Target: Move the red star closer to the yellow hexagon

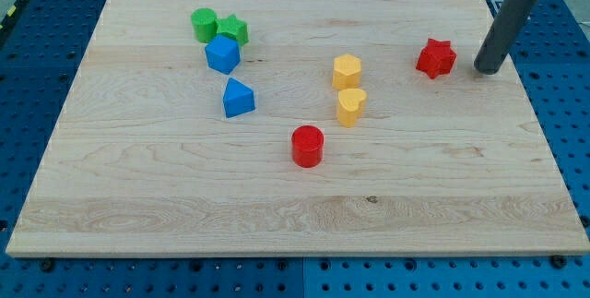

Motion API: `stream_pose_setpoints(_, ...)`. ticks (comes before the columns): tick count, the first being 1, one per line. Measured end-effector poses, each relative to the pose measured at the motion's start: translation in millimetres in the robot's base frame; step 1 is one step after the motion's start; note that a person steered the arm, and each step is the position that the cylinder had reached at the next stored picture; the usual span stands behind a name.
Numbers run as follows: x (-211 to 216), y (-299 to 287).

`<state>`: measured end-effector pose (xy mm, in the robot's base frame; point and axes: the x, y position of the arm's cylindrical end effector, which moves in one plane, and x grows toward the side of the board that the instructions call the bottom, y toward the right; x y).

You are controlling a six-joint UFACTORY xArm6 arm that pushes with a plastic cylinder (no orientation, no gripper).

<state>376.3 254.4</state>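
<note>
The red star [436, 58] lies on the wooden board at the view's upper right. The yellow hexagon [347, 71] sits to its left, near the board's middle, about a hundred pixels away. My tip [488, 67] rests on the board just to the right of the red star, a small gap apart from it. The rod rises from there toward the view's top right corner.
A yellow heart [350, 106] lies just below the hexagon. A red cylinder [307, 146] is lower, at centre. A green cylinder [204, 24], green star [233, 29], blue cube [222, 54] and blue triangular block [237, 98] cluster at upper left. The board's right edge [530, 104] is near my tip.
</note>
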Motion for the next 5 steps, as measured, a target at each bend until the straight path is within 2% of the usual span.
stream_pose_setpoints(3, 0.0, -56.7)
stream_pose_setpoints(5, -16.2, -99.6)
